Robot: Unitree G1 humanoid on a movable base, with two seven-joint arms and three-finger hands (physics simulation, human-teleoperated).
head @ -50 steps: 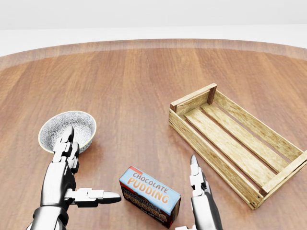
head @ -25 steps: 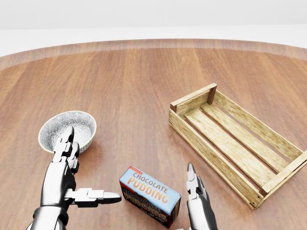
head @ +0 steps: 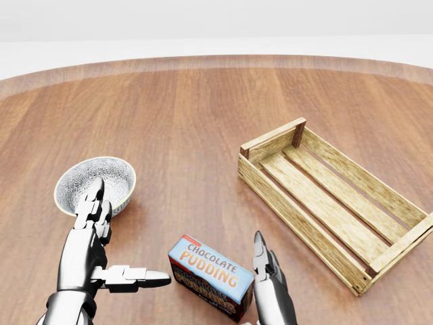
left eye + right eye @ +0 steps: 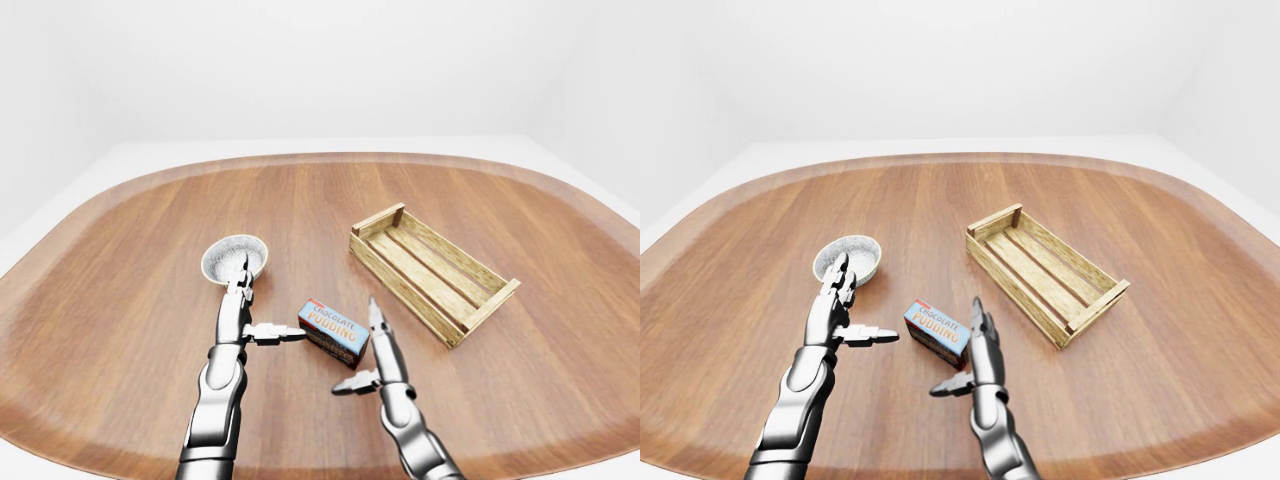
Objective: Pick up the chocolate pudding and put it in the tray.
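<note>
Pudding box (image 3: 211, 277) between bowl (image 3: 95, 184) at left and tray (image 3: 268, 193) at right, on table (image 3: 183, 115).

Head view nearer; eyes wider, overlapping

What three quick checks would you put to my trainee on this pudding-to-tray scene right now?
1. True or false: the chocolate pudding box already lies inside the wooden tray.
2. Multiple choice: in the head view, what lies at upper left of the pudding box? A) a mug B) a patterned bowl C) a spoon
3. Fill in: the pudding box sits between the left hand and the ____ hand.

Key
1. False. The box rests on the table, left of the tray in the head view, and the tray holds nothing.
2. B
3. right. Both hands are open; neither has closed on the box.
</note>
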